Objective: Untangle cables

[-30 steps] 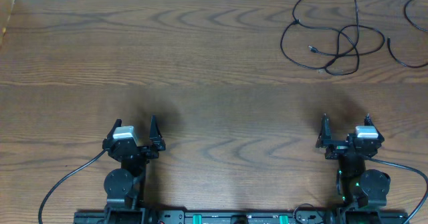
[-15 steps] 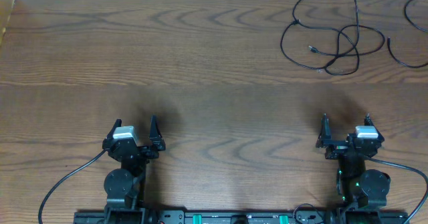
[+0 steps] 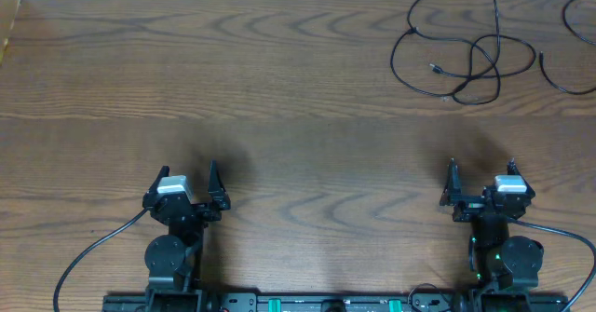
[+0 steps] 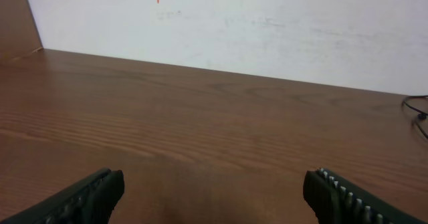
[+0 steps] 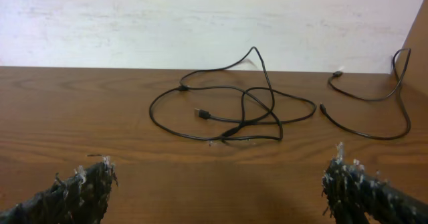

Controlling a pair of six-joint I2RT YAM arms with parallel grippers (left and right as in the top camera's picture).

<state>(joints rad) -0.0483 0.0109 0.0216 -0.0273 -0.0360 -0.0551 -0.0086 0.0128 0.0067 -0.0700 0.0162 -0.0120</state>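
**Cables sat far right, both grippers wide open and empty**

Cables: the main black tangle lay on the table in the far-right area, close to the white wall. It was several overlapping loops crossing each other, with one small plug end lying inside the loop on its left side. In the right wrist view the tangle sat straight ahead, slightly right of centre.

A second black cable lay just right of the tangle and ran off the frame edge. From the right wrist it looked apart from the tangle, not crossing it. Its far end curled up beside a brown side panel.

Left gripper: jaws spread wide, nothing between them, parked at the near-left edge. Its wrist view showed only tabletop and wall, plus a sliver of cable at the far right edge.

Right gripper: jaws spread fully, nothing held, parked near-right, well apart from the cables. Only wood-grain tabletop lay between its fingers and the tangle.

Each arm's own thick black wire trailed off its base at the near edge, well apart from the task cables.

A few pale specks sat by the tangle's near side, too small to identify.
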